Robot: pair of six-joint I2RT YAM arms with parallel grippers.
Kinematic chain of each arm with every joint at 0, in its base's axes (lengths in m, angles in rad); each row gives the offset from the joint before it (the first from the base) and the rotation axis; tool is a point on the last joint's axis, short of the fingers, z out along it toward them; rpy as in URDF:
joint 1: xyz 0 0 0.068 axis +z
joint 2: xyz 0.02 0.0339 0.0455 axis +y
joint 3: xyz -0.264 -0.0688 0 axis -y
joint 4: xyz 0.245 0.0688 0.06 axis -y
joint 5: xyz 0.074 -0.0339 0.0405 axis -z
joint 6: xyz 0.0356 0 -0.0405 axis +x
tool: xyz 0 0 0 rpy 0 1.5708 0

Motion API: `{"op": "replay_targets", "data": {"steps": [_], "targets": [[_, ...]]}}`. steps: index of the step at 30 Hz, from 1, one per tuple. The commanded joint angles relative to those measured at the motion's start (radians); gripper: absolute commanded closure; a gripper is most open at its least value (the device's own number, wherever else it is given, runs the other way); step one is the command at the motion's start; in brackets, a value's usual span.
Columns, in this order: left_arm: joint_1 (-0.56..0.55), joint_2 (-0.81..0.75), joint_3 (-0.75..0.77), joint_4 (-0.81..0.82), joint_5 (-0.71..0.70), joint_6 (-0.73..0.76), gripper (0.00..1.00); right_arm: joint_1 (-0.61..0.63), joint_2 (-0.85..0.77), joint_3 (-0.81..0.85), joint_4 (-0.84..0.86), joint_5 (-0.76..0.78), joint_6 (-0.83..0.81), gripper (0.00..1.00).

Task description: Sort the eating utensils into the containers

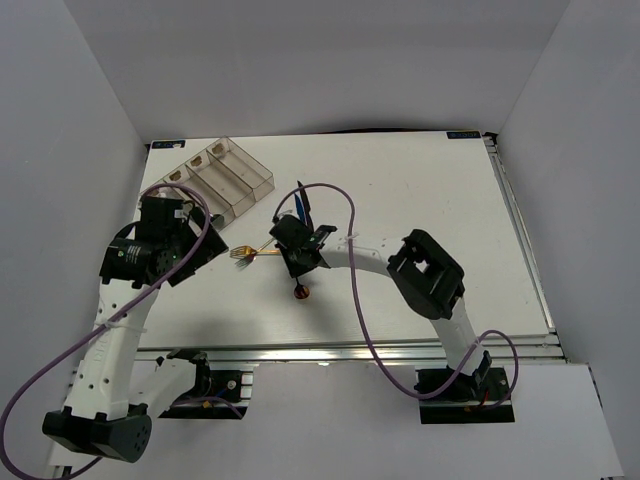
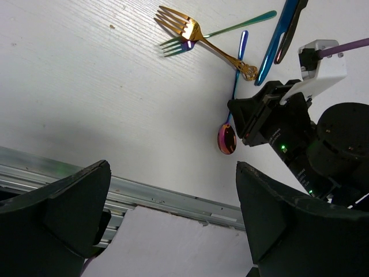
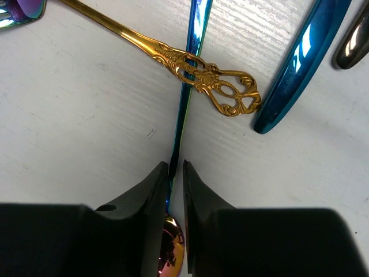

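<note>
My right gripper [image 3: 176, 167] is closing on the thin handle of the iridescent spoon [image 3: 187, 98] low on the table; the spoon's bowl [image 3: 172, 248] shows between the fingers. The gold fork [image 3: 202, 78] lies across the spoon handle. A blue knife [image 3: 302, 63] and a dark utensil [image 3: 351, 40] lie to the right. In the top view the right gripper [image 1: 298, 262] is mid-table and the clear organiser tray [image 1: 215, 175] stands at the back left. My left gripper [image 2: 173, 219] is open and empty, hovering over the table's left side beside the tray.
An iridescent fork [image 2: 230, 27] lies under the gold fork's [image 2: 196, 34] tines. The metal rail [image 2: 173, 193] marks the table's front edge. White walls enclose the table on three sides. The right arm's purple cable [image 1: 345, 215] loops over the utensils.
</note>
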Motion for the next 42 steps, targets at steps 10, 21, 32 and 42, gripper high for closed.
{"op": "replay_targets", "data": {"steps": [10, 21, 32, 42], "targets": [[-0.003, -0.053, -0.010, -0.009, -0.027, -0.030, 0.02, 0.015, 0.047, -0.253, -0.229, 0.025, 0.014, 1.00], [-0.003, -0.063, -0.024, 0.000, -0.038, -0.051, 0.02, 0.014, -0.134, -0.474, -0.301, -0.060, 0.038, 1.00], [-0.004, -0.064, -0.023, 0.000, -0.050, -0.056, 0.02, 0.012, -0.111, -0.444, -0.390, -0.060, -0.008, 0.65], [-0.003, -0.095, -0.044, -0.012, -0.052, -0.064, 0.02, 0.014, -0.036, -0.445, -0.303, -0.093, -0.057, 0.90]]}}
